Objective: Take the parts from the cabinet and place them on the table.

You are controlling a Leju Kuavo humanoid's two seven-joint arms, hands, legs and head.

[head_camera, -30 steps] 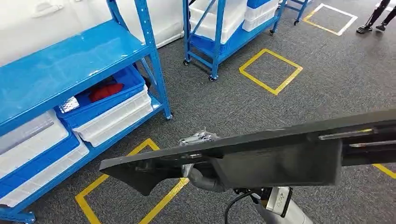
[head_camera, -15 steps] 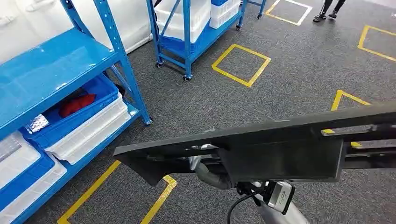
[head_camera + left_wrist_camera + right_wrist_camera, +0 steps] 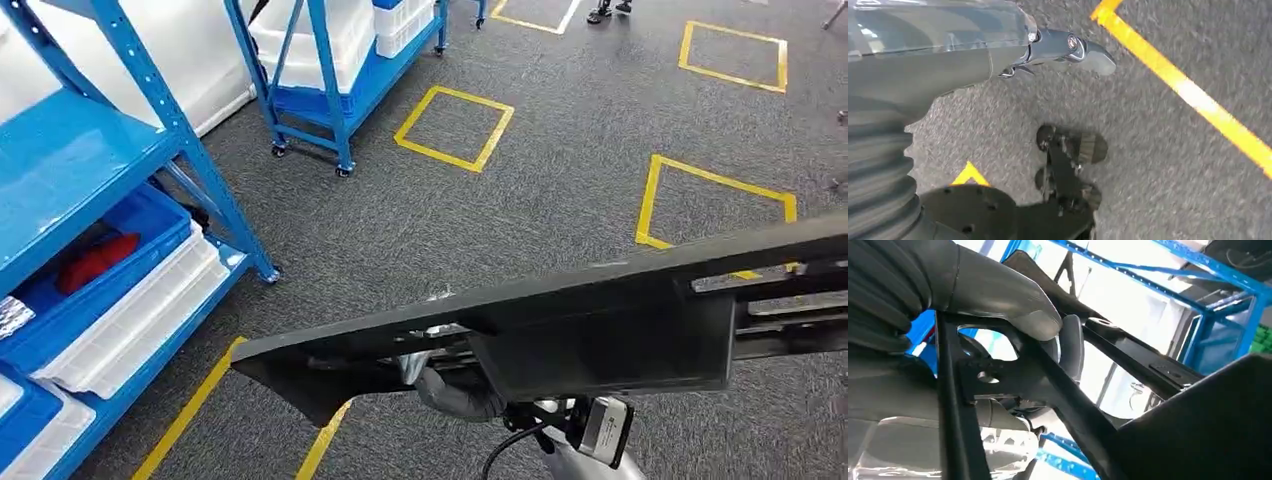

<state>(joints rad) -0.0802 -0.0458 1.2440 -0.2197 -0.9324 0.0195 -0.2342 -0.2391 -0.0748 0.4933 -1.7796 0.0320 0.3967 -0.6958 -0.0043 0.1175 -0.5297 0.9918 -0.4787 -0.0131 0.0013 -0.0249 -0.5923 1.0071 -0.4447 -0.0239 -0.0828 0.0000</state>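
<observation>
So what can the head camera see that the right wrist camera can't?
Only the head view shows the grey carpet with yellow floor squares, the blue bin with something red in it, and the white bins. Only the right wrist view shows the right hand up close, its thumb and fingers gripping a bar of the black part. Both show that black part and blue shelving.

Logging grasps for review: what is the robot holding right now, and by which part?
The right hand grips a long black part by a bar of its frame. The left hand holds nothing, by the wrist view.
</observation>
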